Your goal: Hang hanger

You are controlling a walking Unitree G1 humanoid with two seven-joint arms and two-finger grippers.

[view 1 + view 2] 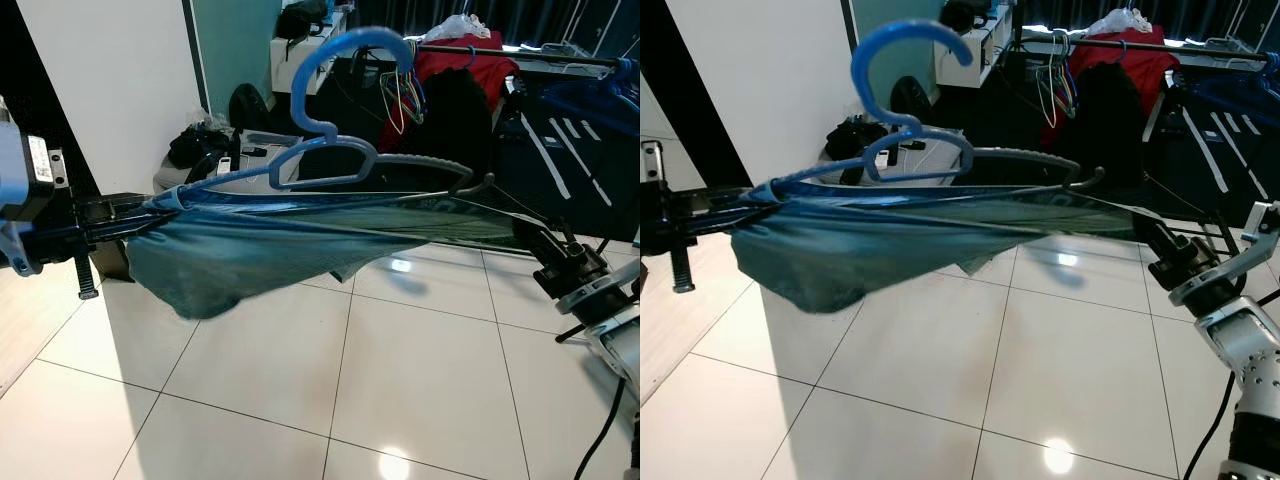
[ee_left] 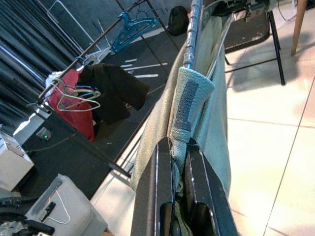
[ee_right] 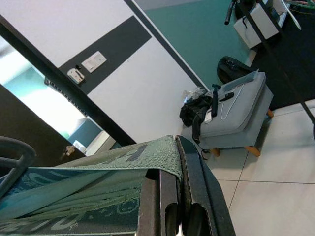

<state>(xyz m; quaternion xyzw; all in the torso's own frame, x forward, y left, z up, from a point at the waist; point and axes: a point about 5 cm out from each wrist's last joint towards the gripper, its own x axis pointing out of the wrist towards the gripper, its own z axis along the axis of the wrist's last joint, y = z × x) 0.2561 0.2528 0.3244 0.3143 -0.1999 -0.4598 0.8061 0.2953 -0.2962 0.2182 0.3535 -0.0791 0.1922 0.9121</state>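
Two grippers hold one teal cloth (image 1: 260,245) stretched level between them, above a white tiled floor (image 1: 400,380). Left gripper (image 1: 135,215) pinches the cloth's left end; in the left wrist view its fingers (image 2: 150,196) stand close together with a fold of cloth squeezed between them. Right gripper (image 1: 1155,240) clamps the right end; in the right wrist view the cloth's hem runs into the narrow gap between its fingers (image 3: 197,191). Cloth pulled taut along its top edge, with a slack belly sagging toward the left half. Blue hanger (image 1: 340,110) rides on the cloth: shoulders lying along the top edge, hook standing up and open toward the right, near the middle of the span. Hanger's left tip sits just beside the left gripper; its darker right arm ends in a small upturned tip short of the right gripper. Behind, well apart: a clothes rail (image 1: 520,55) carrying a red garment (image 1: 455,70), a black garment (image 1: 455,115) and several empty wire hangers (image 1: 400,100). Grey stool (image 3: 241,118) with small items on it stands by the white wall (image 1: 120,80), a black bag (image 1: 195,148) beside it.
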